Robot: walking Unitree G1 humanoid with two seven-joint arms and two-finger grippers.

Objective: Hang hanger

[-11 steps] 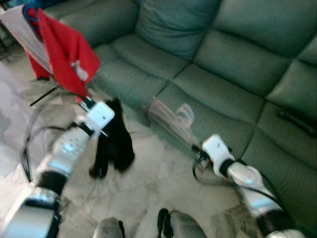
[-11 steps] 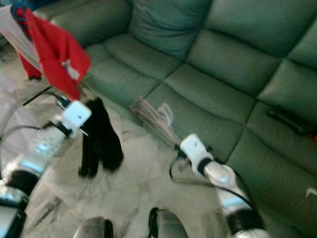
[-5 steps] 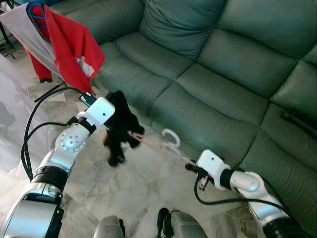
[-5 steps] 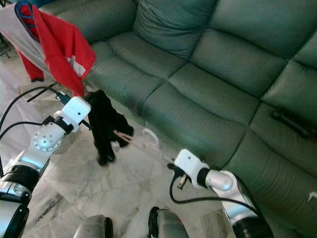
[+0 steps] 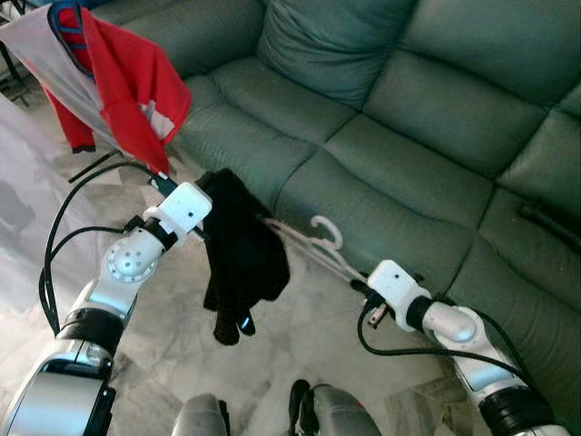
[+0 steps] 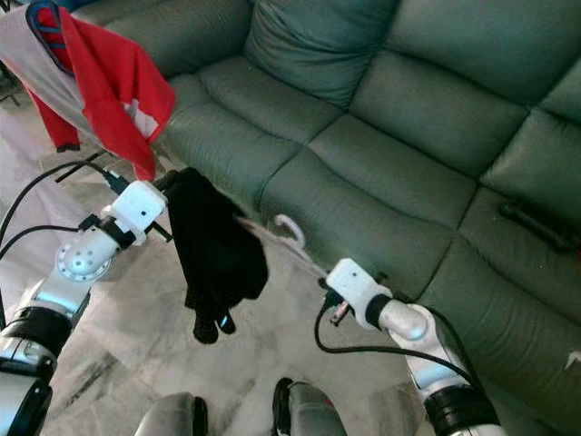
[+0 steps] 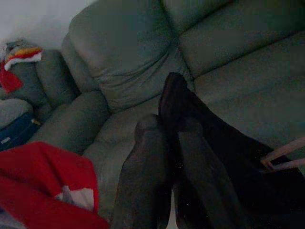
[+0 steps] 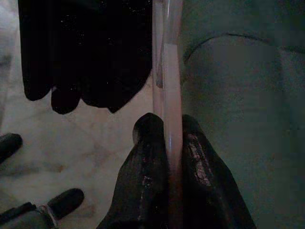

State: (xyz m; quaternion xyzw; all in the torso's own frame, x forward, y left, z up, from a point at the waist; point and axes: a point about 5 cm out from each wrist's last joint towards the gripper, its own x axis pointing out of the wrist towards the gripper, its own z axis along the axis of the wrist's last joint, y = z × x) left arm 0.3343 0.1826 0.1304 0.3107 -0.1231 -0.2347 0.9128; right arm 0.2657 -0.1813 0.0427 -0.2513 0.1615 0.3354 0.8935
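Pale pink plastic hanger [image 5: 313, 245] was held in the air between the two arms, in front of the sofa's seat edge; thin translucent bars, white curled hook pointing up; its near end was pinched between the pressed-together black fingers of the right gripper [image 8: 164, 138]; its far end sat inside a black garment [image 5: 241, 263], limp soft cloth drooping in folds with two lobes at the bottom; left gripper [image 7: 164, 129] had its fingers closed on the garment's top edge; step in hand looked like working the hanger's far end into the garment, hanging not yet done; next move likely calls for the left gripper drawing the garment further onto the hanger, toward the right gripper; green sofa [image 5: 427, 118] behind, padded and leather-like; red and white shirt [image 5: 118, 82] draped to the left; glossy marble-patterned floor [image 5: 309, 336] below.
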